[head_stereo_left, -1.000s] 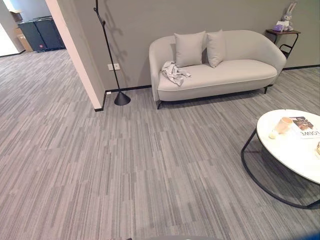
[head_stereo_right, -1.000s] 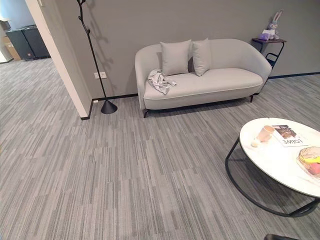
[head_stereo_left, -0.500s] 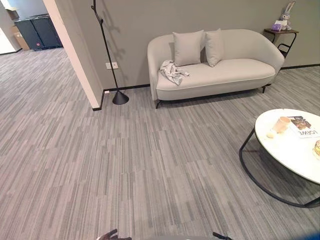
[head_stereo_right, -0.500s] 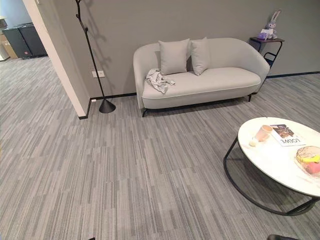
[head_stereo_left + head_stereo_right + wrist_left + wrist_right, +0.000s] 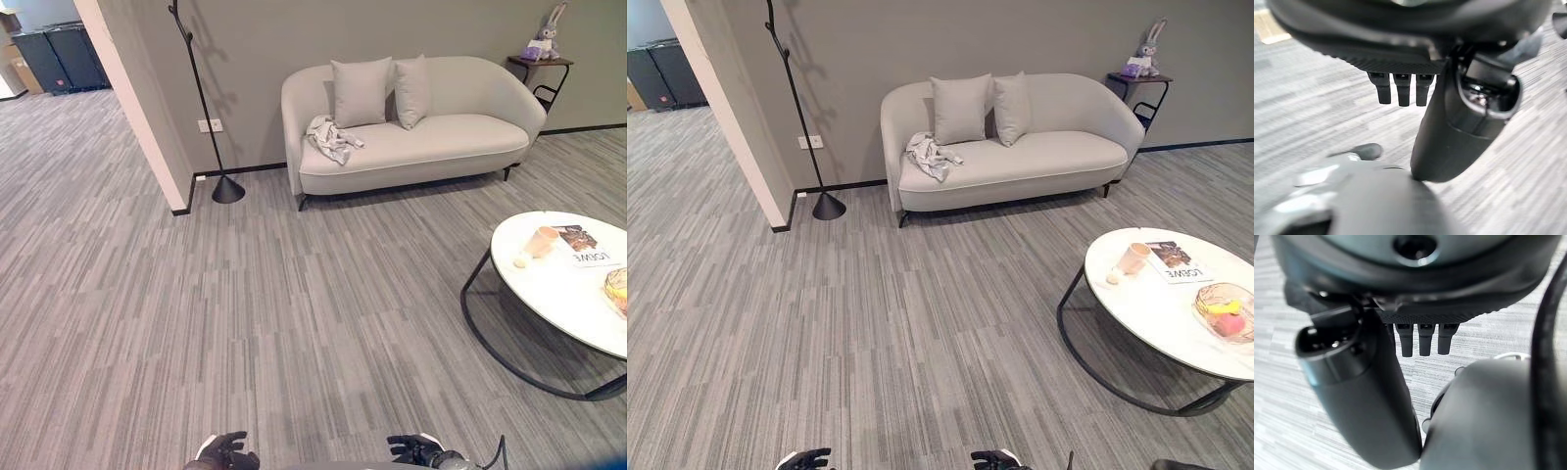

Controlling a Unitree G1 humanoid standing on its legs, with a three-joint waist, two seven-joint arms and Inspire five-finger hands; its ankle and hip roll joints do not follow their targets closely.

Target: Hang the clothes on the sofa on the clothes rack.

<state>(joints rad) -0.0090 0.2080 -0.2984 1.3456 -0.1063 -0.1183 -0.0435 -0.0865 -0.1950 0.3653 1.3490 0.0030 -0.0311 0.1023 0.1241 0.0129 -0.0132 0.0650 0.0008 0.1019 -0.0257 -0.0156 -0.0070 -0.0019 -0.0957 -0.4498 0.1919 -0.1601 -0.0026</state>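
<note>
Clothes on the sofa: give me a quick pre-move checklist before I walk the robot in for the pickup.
1. Clothes in sight, crumpled on the sofa seat at its left end: ok.
2. Clothes rack standing upright by the wall left of the sofa: ok.
3. Carpet between robot and sofa free of obstacles: ok.
4. Round table sits to the right, off the straight path: ok.
5. Left hand empty, fingers straight: ok.
6. Right hand empty, fingers straight: ok.

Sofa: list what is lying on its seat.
On the sofa seat: a crumpled light garment at the end nearest the clothes rack, and two cushions against the backrest. Anything beneath the garment is covered.
</note>
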